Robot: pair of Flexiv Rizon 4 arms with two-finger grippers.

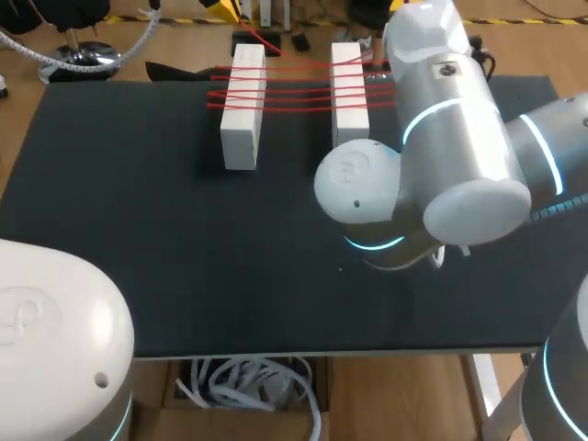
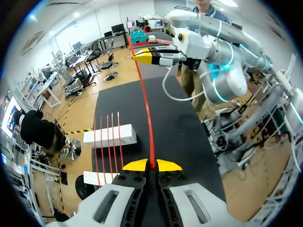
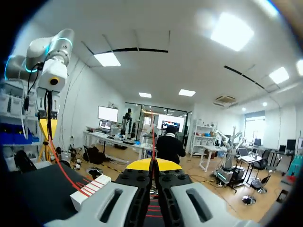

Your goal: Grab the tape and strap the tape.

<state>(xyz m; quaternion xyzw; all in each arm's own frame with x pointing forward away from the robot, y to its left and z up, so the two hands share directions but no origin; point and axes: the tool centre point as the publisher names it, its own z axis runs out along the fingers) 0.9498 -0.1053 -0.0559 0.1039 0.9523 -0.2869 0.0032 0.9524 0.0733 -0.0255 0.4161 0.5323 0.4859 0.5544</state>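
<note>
Between the yellow tips of my left pincer (image 2: pixel 151 164), closed to a sliver, sits the red tape (image 2: pixel 147 104). It is a thin, slack strand running ahead from the tips, above the black tabletop (image 2: pixel 184 127), to my right pincer (image 2: pixel 142 57), which is raised well ahead and has it nipped too. Just ahead of the left tips and to one side lie two white blocks (image 2: pixel 110 135), with several parallel red strands stretched across them. Only the head view shows both blocks whole, standing side by side with the strands bridging the gap. My right arm (image 1: pixel 459 147) bulks over that side, and I cannot make out either grip there. From the right wrist, the right pincer's tips are pressed together on the tape, which rises ahead of them as a fine line. One block lies beside them, and my left arm (image 3: pixel 47 56) hangs beyond it, a red strand curving from it down to the block.
</note>
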